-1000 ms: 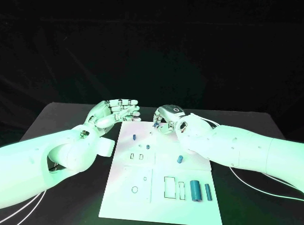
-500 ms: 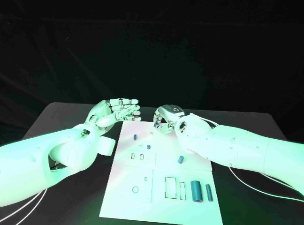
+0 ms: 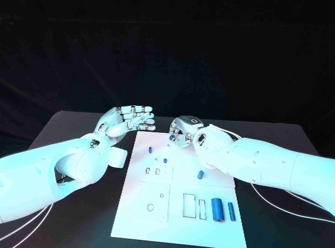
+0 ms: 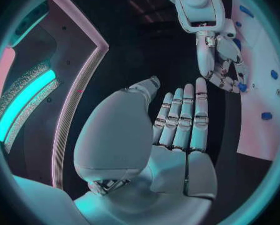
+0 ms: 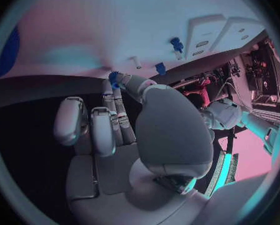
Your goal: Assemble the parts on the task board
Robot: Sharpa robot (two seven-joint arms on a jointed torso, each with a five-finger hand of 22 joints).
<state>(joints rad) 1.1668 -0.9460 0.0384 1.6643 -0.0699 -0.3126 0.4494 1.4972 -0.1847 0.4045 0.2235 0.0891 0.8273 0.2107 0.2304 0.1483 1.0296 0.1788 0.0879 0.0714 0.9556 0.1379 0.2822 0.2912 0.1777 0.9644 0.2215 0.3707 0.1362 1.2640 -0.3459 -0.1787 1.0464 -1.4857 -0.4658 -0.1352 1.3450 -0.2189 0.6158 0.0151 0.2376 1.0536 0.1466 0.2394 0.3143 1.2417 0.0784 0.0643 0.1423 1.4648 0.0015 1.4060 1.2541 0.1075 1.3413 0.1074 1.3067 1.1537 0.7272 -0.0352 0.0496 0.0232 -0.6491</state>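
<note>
Right robot hand (image 3: 184,131) pinches a small blue part (image 4: 241,87).
Left robot hand (image 3: 127,122) beside it, fingers apart, empty, over the white plate task board's (image 3: 179,217) far edge.

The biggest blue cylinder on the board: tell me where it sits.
In the head view the biggest blue cylinder lies at the task board's near right corner, between a thin rectangular slot and a slimmer blue cylinder, well clear of both hands.

White task board (image 3: 141,206); blue parts (image 3: 217,209); black table (image 3: 71,129).
</note>
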